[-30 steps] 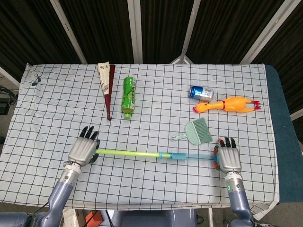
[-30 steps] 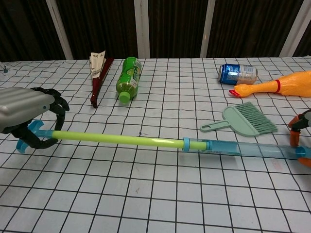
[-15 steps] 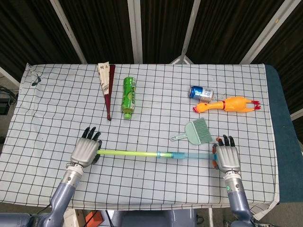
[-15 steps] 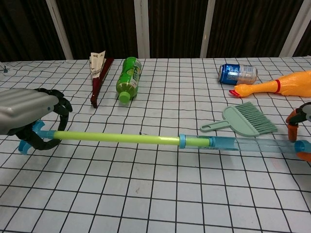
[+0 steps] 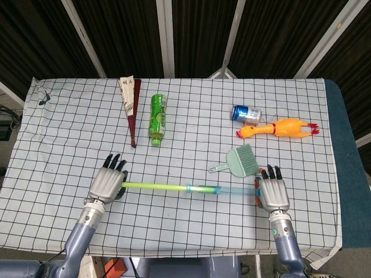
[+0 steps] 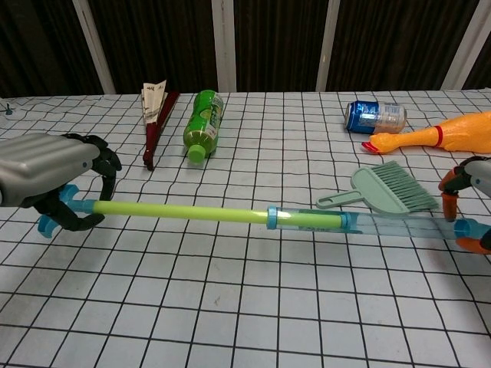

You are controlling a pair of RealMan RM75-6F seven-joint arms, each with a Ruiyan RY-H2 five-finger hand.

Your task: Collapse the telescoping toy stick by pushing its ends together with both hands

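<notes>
The telescoping toy stick (image 5: 174, 188) (image 6: 192, 211) lies across the near part of the checked table, with a yellow-green inner rod on the left and a clear blue sleeve (image 6: 322, 221) on the right. My left hand (image 5: 107, 184) (image 6: 50, 178) grips its left end, fingers curled around the blue end piece. At the other end my right hand (image 5: 272, 193) (image 6: 468, 195) holds the blue tip, seen only partly at the chest view's right edge. The rod is partly pushed into the sleeve.
A small green dustpan brush (image 5: 240, 161) (image 6: 387, 190) lies just behind the sleeve. Farther back are a rubber chicken (image 5: 281, 128), a blue can (image 5: 246, 113), a green bottle (image 5: 157, 119) and a folded fan (image 5: 131, 107).
Both hands have moved inward. The green rod has slid further into the blue sleeve, so the stick is shorter than one second ago.
</notes>
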